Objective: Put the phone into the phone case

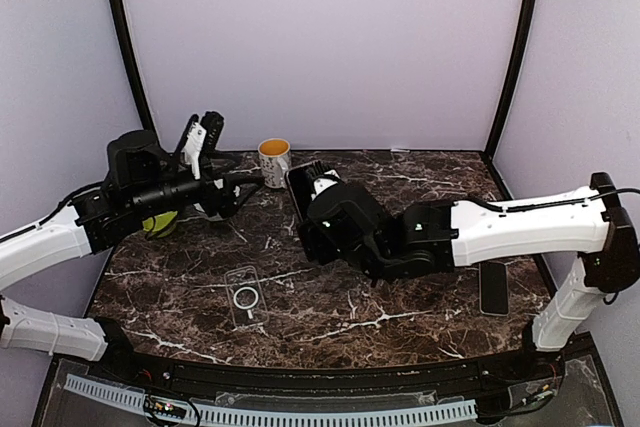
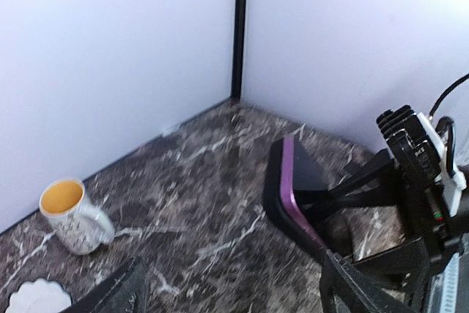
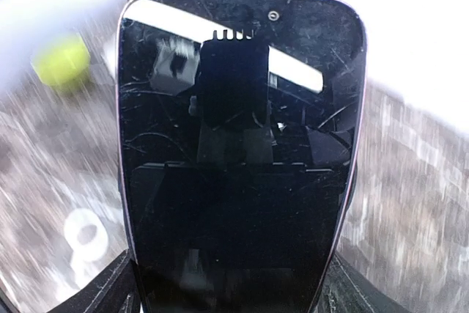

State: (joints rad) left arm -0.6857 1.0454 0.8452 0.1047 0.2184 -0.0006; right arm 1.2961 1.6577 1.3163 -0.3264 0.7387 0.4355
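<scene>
Two black phones, held phone (image 3: 238, 144) clamped in right gripper (image 3: 234, 295), spare phone (image 1: 494, 289) at table (image 1: 400, 167) right edge, one phone case (image 1: 245, 295) in open room, left gripper (image 1: 202, 133) wide, empty.

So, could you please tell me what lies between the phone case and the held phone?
Nothing: bare table separates the phone case from the phone, in the top view.

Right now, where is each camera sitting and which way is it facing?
Top external: above and behind the robot, looking down on the marble table; left arm and right arm show.
Left wrist: on the raised left gripper, facing a back corner, the mug and the phone; its open fingers show below.
Right wrist: behind the right gripper, facing the phone's screen, gripped between its fingers.
Shared: all three show the phone; top and left wrist share the mug.
</scene>
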